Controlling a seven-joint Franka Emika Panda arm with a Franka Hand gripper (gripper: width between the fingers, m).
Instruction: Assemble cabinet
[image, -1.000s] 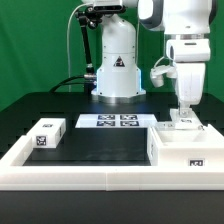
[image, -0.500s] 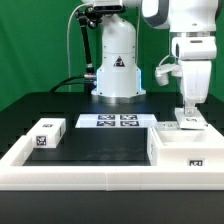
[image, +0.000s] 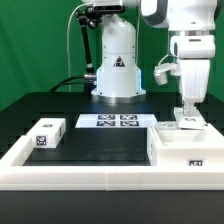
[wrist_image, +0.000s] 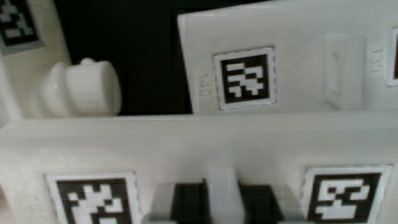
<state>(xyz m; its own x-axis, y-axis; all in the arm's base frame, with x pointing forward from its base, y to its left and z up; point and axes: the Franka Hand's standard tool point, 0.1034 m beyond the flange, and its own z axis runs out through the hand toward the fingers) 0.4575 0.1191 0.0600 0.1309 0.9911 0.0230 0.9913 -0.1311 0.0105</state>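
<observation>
The cabinet body (image: 180, 146) is a white boxy part with tags at the exterior view's right, against the table rim. My gripper (image: 188, 113) stands straight down over its back edge, holding a separate white part. In the wrist view my gripper (wrist_image: 222, 203) shows two dark fingers (wrist_image: 185, 205) pressed on either side of a thin white upright wall (wrist_image: 222, 190) of a tagged white cabinet part (wrist_image: 107, 150). Beyond it lie another tagged white panel (wrist_image: 246, 78) and a round white knob (wrist_image: 80, 85). A small white tagged block (image: 47, 133) sits at the exterior view's left.
The marker board (image: 108, 121) lies flat at the table's back middle, before the robot base (image: 117, 65). A low white rim (image: 90, 170) runs round the black table top. A green curtain hangs behind.
My gripper shifted slightly toward the exterior view's right over the cabinet top a second ago, then held still. The block at the left has not moved.
</observation>
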